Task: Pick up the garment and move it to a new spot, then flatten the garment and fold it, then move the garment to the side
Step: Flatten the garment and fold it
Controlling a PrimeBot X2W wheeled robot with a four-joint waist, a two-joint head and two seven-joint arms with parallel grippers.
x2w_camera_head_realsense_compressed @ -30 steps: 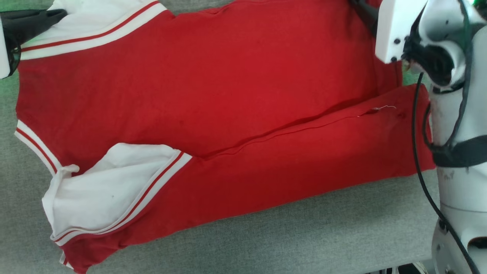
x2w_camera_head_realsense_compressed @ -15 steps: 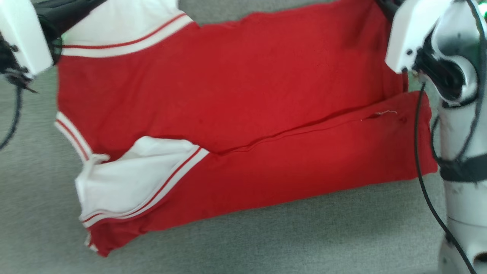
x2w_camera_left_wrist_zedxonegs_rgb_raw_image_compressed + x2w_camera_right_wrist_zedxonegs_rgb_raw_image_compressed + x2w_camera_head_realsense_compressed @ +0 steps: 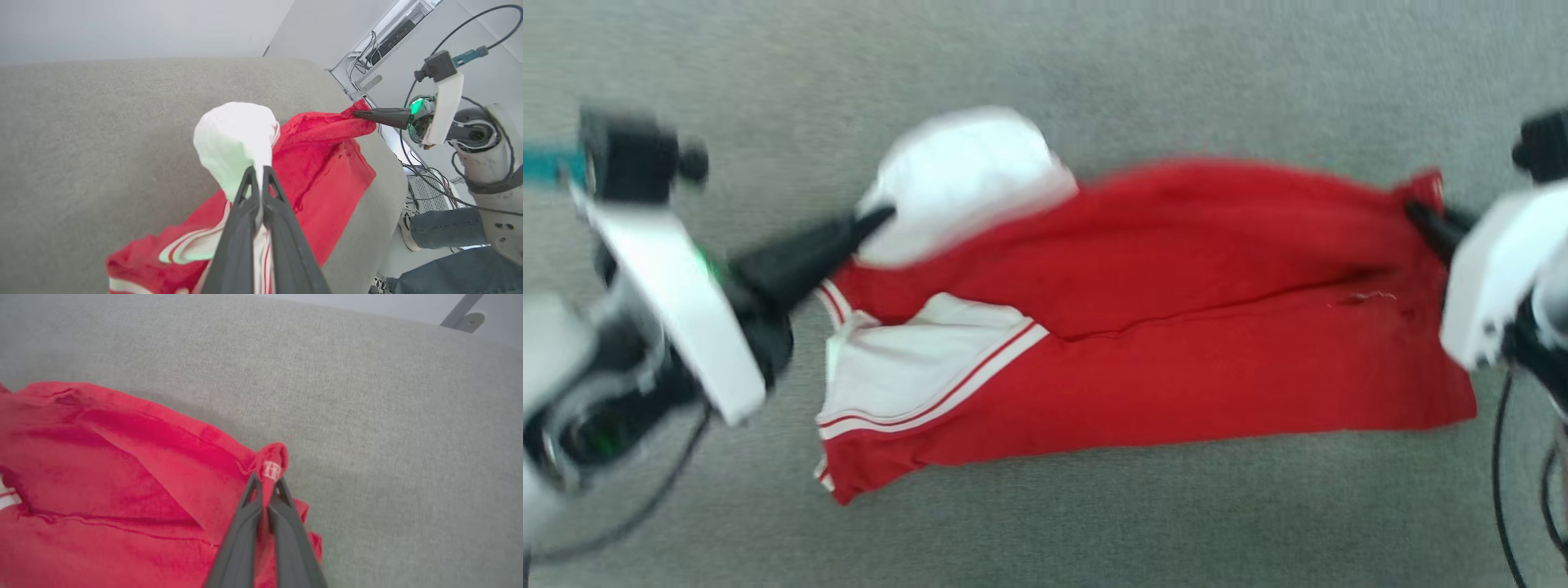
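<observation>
The garment (image 3: 1176, 343), flat on the grey worktop (image 3: 1094, 523) a second ago, now lifts along its far edge: left gripper (image 3: 257, 171) jaws clamp the white sleeve (image 3: 964, 175), right gripper (image 3: 267, 479) jaws pinch a hem corner (image 3: 273, 459); the fold appears to be starting

Left pincer (image 3: 885, 215), right pincer (image 3: 1414, 211) raised garment (image 3: 1176, 367) far edge, drawn toward near edge; white sleeve now bulging.

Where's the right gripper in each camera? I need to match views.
Head view: right gripper at the right edge, shut on the upper right corner of the garment.
Left wrist view: right gripper at upper right, fingers pointing left into that corner.
Right wrist view: right gripper at bottom centre, pinching the corner.
Shared landmark: the pinched red corner.
</observation>
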